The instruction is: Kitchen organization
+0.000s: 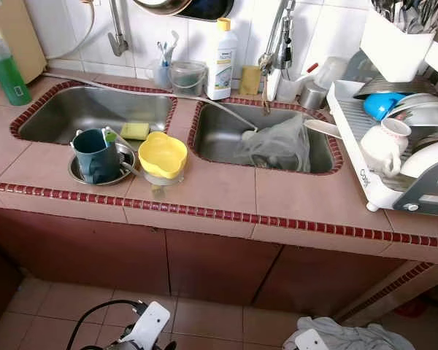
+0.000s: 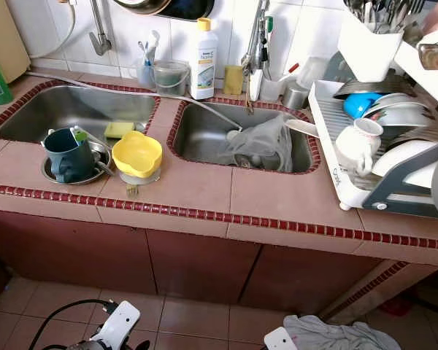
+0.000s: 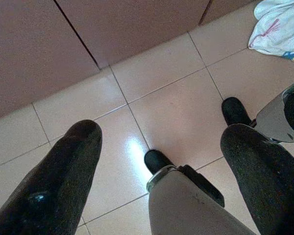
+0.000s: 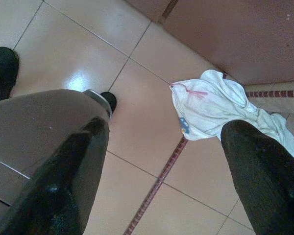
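Both grippers, left gripper [image 3: 157, 166] and right gripper [image 4: 161, 161], hang spread and empty over the floor tiles, so the dirty stack sits well above and ahead, nearer the left arm: steel plate [image 1: 79, 171], teal pitcher [image 1: 93, 153], yellow bowl [image 1: 162, 154].

white bottle [image 1: 220, 60], label print too small to read

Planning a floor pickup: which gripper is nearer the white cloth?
Right. The right gripper hangs high above the white cloth; the left gripper hangs further off, over bare floor tiles.
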You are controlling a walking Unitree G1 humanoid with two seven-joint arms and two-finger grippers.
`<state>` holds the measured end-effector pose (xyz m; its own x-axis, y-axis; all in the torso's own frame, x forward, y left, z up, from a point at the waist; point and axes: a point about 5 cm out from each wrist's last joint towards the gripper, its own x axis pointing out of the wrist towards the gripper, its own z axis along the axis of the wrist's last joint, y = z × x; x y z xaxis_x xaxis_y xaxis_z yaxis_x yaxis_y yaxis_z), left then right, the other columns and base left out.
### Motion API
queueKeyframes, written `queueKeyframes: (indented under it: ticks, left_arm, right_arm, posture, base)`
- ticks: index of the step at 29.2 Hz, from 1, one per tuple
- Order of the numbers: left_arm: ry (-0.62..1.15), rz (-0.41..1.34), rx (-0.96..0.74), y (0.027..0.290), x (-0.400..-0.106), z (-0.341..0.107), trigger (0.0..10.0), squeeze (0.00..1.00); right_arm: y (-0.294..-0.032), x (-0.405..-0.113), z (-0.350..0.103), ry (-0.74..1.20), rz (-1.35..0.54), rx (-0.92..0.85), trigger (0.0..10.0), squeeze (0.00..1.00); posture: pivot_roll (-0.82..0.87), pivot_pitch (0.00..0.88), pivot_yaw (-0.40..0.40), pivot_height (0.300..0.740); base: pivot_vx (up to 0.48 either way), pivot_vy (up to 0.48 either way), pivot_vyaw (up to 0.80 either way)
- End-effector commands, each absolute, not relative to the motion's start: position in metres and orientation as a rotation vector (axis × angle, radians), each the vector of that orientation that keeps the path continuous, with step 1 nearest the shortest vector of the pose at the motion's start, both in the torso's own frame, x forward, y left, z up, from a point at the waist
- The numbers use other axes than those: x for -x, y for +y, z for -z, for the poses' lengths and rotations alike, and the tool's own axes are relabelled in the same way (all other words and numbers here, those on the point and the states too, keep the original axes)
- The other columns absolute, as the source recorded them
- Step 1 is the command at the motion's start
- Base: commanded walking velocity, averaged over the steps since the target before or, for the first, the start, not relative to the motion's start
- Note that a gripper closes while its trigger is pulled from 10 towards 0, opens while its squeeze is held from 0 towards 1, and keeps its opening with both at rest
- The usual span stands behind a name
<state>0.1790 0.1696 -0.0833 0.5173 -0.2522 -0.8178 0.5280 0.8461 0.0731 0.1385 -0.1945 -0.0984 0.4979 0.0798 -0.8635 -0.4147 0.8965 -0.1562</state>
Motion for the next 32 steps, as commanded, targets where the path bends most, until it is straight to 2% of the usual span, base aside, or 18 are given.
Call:
queueKeyframes:
  ticks: [1, 5, 20, 25, 32]
  left_arm:
    - [1.061, 0.153, -0.179, 0.177, -0.142, 0.102, 10.0, 0.00]
    - [1.053, 0.156, -0.168, 0.177, -0.144, 0.101, 10.0, 0.00]
    - [1.056, 0.132, -0.125, 0.177, -0.143, 0.101, 10.0, 0.00]
    - [0.962, 0.199, -0.156, 0.166, -0.166, 0.092, 10.0, 0.00]
    - [0.772, 0.253, -0.098, 0.159, -0.204, 0.070, 10.0, 0.00]
  right_arm:
    - [-0.188, -0.142, 0.101, 1.083, -0.159, 0.292, 10.0, 0.00]
    - [-0.186, -0.144, 0.100, 1.060, -0.144, 0.209, 10.0, 0.00]
    - [-0.186, -0.148, 0.099, 1.053, -0.135, 0.201, 10.0, 0.00]
    - [-0.183, -0.164, 0.091, 0.971, -0.141, 0.135, 10.0, 0.00]
    - [-0.176, -0.192, 0.076, 0.817, -0.203, 0.078, 10.0, 0.00]
  posture:
    - [0.09, 0.000, -0.080, 0.740]
    - [0.09, 0.000, -0.081, 0.740]
    - [0.09, 0.000, -0.083, 0.740]
    - [0.09, 0.000, -0.087, 0.740]
    - [0.09, 0.000, -0.084, 0.740]
  base:
    - [0.000, 0.000, 0.00]
    - [0.000, 0.000, 0.00]
    - [0.000, 0.000, 0.00]
    - [0.000, 0.000, 0.00]
    - [0.000, 0.000, 0.00]
